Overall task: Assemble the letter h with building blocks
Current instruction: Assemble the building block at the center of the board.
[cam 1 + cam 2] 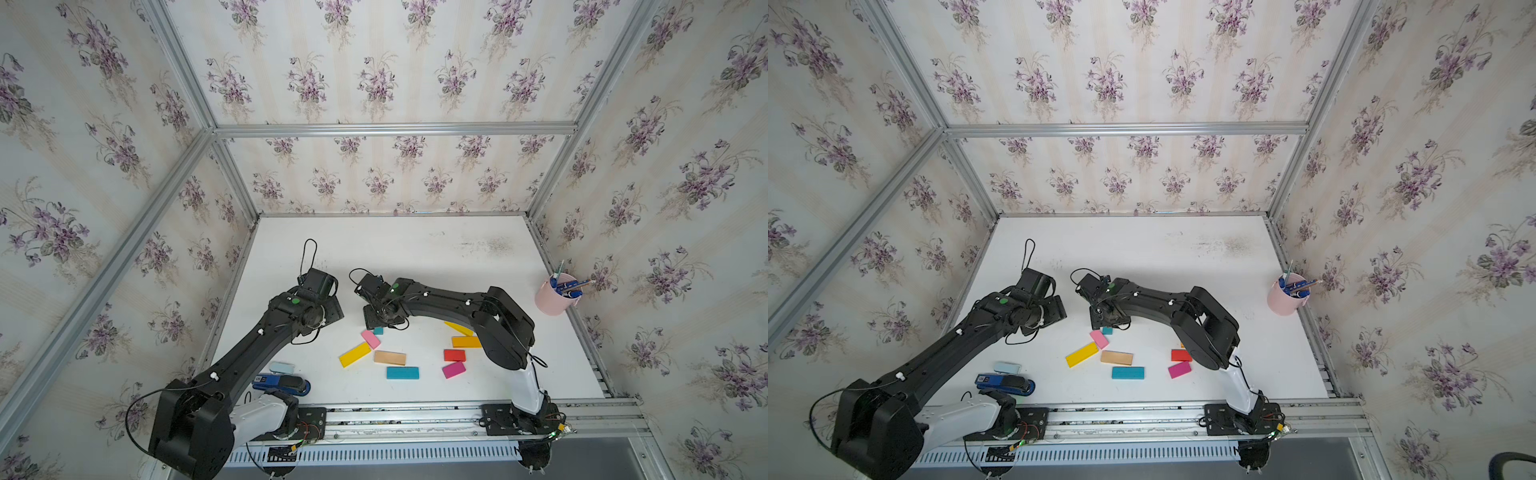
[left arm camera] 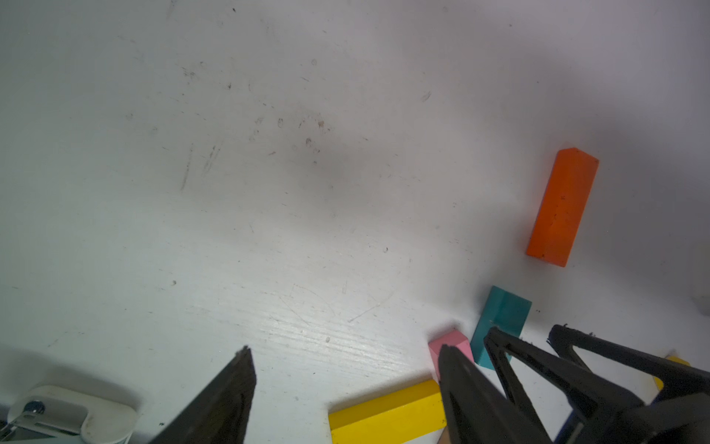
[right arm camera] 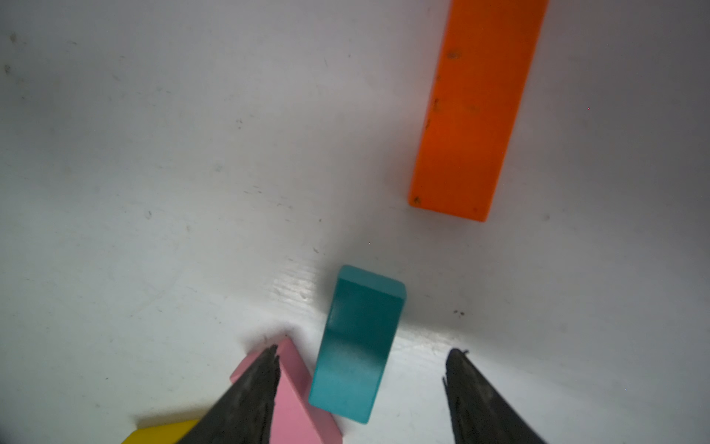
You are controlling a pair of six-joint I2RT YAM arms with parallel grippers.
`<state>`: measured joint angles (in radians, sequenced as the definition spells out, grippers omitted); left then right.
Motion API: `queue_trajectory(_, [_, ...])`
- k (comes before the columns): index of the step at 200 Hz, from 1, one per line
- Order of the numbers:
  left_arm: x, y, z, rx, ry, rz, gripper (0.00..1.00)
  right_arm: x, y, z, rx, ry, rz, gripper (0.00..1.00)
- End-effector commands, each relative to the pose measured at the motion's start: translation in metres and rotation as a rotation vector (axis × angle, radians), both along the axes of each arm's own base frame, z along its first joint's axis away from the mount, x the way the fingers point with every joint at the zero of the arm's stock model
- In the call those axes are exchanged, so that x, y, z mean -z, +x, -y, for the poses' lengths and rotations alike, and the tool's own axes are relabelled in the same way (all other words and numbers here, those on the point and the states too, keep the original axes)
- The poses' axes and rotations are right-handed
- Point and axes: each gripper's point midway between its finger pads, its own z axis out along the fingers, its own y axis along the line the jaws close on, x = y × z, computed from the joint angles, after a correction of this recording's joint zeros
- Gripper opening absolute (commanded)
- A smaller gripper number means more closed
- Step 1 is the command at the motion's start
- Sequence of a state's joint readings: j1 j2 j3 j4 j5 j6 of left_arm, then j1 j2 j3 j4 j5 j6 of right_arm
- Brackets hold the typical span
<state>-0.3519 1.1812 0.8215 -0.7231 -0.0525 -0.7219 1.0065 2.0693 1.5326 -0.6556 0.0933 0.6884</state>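
Left arm [image 1: 249, 345] stretches from near-left base toward centre. Right arm [image 1: 449, 301] elbows up, forearm reaching left. Wrists pitched down. Left gripper [image 2: 345, 350] and right gripper [image 3: 365, 350]: jaws spread apart.

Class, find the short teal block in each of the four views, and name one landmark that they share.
In a top view: short teal block at the pink block's far end.
In a top view: the same place.
Left wrist: it lies between the pink block and the orange block.
Right wrist: again between them.
Shared landmark: the pink block beside it.
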Motion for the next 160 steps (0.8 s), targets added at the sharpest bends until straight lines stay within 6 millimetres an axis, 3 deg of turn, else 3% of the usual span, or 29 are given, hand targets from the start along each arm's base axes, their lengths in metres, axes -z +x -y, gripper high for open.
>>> queue_trajectory(1, [0.000, 0.001, 0.001, -0.003, -0.004, 0.002, 0.77, 0.013, -0.005, 0.014, 0.011, -0.055, -0.019, 0.68])
queue_trajectory(37, [0.004, 0.003, 0.002, 0.001, -0.006, -0.007, 0.77, 0.022, -0.008, 0.036, 0.031, -0.115, -0.010, 0.68])
queue_trajectory(99, [0.007, 0.003, 0.004, 0.005, -0.009, -0.009, 0.76, 0.015, 0.006, 0.090, 0.121, -0.153, 0.008, 0.68])
queue_trajectory(137, [0.006, 0.003, 0.004, 0.002, -0.014, -0.008, 0.76, -0.008, 0.008, 0.074, 0.121, -0.042, 0.029, 0.73])
queue_trajectory(160, [0.006, 0.003, 0.003, 0.004, -0.009, -0.005, 0.76, -0.017, 0.014, 0.080, 0.278, -0.022, 0.048, 0.83])
